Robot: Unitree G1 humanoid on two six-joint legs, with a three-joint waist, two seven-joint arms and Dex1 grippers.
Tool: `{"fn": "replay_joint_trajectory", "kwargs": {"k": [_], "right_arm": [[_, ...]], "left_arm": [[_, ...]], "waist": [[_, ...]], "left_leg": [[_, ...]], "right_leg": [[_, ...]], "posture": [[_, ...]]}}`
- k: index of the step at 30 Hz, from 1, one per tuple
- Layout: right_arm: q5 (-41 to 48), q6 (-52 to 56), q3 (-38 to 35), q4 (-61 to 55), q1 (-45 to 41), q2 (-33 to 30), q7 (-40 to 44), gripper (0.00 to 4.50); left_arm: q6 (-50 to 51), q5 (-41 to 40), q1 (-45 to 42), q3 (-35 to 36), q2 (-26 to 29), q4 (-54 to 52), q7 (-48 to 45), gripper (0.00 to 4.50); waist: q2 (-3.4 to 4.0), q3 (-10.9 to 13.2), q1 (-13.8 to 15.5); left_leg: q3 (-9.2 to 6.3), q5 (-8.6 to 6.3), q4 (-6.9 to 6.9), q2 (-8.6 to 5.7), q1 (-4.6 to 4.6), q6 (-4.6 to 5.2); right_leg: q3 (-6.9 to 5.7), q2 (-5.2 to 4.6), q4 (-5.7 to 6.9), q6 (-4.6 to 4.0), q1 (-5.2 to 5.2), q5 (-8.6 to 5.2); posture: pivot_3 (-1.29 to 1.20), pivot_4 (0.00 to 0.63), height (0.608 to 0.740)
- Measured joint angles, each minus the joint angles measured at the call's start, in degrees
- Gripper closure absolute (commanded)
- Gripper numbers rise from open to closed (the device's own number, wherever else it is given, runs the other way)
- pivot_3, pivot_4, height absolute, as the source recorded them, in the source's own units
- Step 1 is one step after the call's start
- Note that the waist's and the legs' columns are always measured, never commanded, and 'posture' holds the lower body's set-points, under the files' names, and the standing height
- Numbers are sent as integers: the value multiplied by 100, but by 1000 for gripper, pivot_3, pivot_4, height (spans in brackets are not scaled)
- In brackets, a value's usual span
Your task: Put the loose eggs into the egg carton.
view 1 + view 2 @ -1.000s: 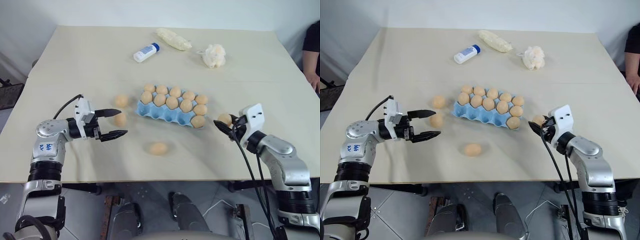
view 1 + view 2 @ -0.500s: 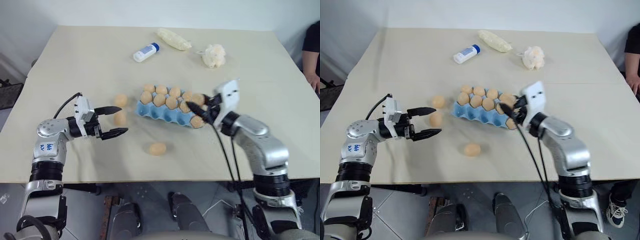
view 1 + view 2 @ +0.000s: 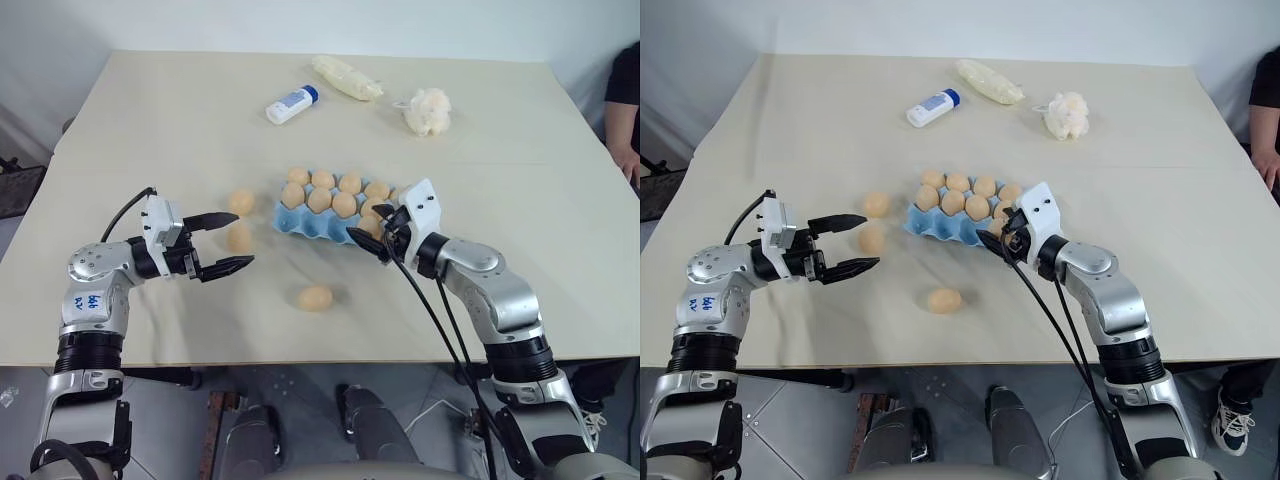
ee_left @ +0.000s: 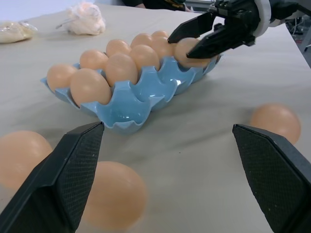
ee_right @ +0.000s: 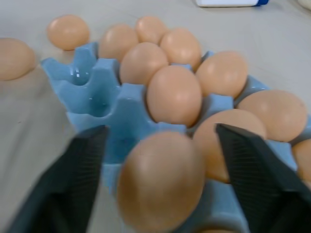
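The light blue egg carton [image 3: 312,226] sits mid-table with several pale orange eggs in its cups. My right gripper [image 3: 368,228] hovers at the carton's near row, open. Between its fingers [image 5: 87,160] is one egg [image 5: 160,189], over a front cup, with small gaps on both sides. Three loose eggs lie on the table: one [image 3: 241,201] left of the carton, one [image 3: 316,297] nearer the front, and one [image 4: 114,194] between the fingertips of my left gripper [image 3: 246,240]. That gripper is open and level, left of the carton.
At the back of the table lie a white bottle [image 3: 292,104] with a blue cap, a cream wrapped roll [image 3: 347,77] and a fluffy cream puff [image 3: 428,110]. A person's arm [image 3: 625,120] shows at the right edge.
My right arm swung left from beside the carton's right end to its near row, carrying an egg, and its fingers then spread apart. My left gripper stayed put.
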Motion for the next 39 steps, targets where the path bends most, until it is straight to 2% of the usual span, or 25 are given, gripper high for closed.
{"fn": "replay_joint_trajectory", "kwargs": {"k": [7, 13, 16, 19, 27, 34, 39], "right_arm": [[271, 224, -110, -648, 13, -298, 328, 26], [796, 499, -603, -1275, 369, -937, 800, 26], [1169, 443, -1016, -1556, 904, -1361, 1319, 26], [1496, -85, -1617, -1618, 1839, -1757, 2169, 26], [1674, -1243, -2419, -1022, 3348, -2217, 3727, 26], [1741, -1410, -2407, -1116, 3154, -2233, 3750, 26], [1704, -1301, -1840, -1577, 2675, -2033, 3260, 26]], "left_arm": [[16, -43, 41, 3, 10, -37, 10, 0], [52, -76, 42, 35, 45, -51, 16, 0], [61, -81, 38, 79, 68, -52, 14, 0], [64, -153, 60, 151, 77, -36, -27, 0], [-141, -551, 127, 416, 74, 176, -578, 0], [-334, -728, 224, 606, 88, 418, -1059, 0], [-438, -728, 359, 614, 198, 466, -1371, 0]], "waist": [[0, 0, 10], [0, 0, 25], [-1, 0, 43], [-1, 0, 103], [-1, 0, 131], [-1, 0, 61], [-2, -1, 17]], "left_leg": [[-3, -2, -2, 3, -2, -1], [-9, -7, -7, 5, -6, -3], [-17, -9, -10, 5, -8, -3], [-22, -9, -11, 6, -10, -3], [-23, -6, 2, 8, 20, -5], [-53, 4, 9, 11, 26, -4], [-62, 0, 9, 23, 24, -11]], "right_leg": [[-6, 0, -5, -3, 0, -2], [-14, 0, -15, -11, 1, -7], [-21, 1, -20, -13, 3, -8], [-28, 4, -27, -11, 7, -8], [-24, 7, -14, -13, 30, -6], [-24, 4, -16, -66, 45, -21], [-31, 10, -17, -66, 43, -21]], "posture": [[0, 150, 740], [0, 150, 740], [0, 150, 740], [0, 150, 740], [0, 150, 740], [0, 150, 740], [0, 150, 740]]}}
